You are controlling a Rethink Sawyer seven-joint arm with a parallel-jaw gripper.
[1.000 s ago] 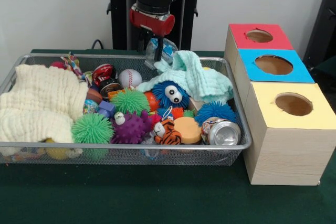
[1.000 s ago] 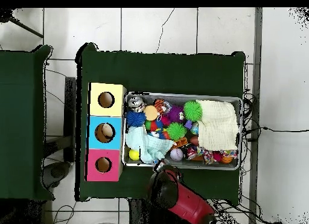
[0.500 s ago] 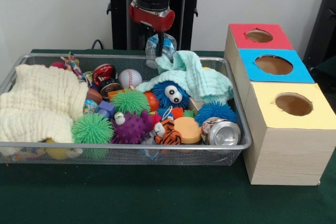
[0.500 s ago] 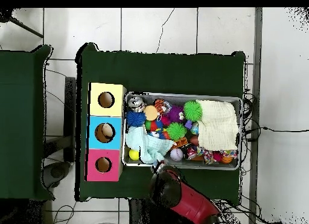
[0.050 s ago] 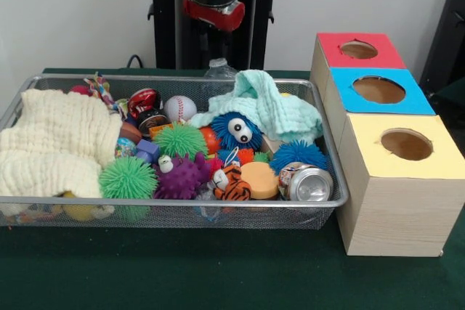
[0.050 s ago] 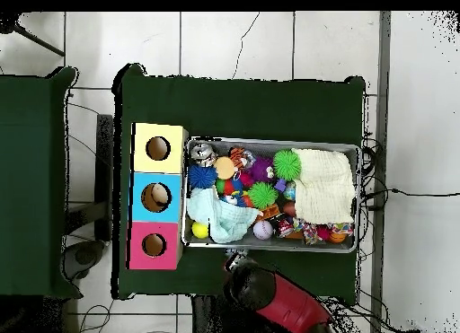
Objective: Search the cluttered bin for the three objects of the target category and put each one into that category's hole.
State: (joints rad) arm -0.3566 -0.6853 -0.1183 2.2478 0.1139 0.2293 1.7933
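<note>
Wire bin (image 5: 330,172) crammed with toys, cloths and a can.
Gripper (image 5: 216,34) at twelve o'clock above a plastic bottle (image 5: 218,72); grip state unclear.

a plain pale wall (image 5: 80,12) stands behind the gripper (image 5: 212,16), bare and evenly lit. below the gripper lies a table covered in dark green cloth (image 5: 218,274). from overhead, the floor (image 6: 234,42) is pale tile with dark grout lines and a thin crack, and black cables (image 6: 404,193) trail across it beside the table. a second green-covered table (image 6: 31,181) stands well apart from the gripper, past the first table's end.
</note>
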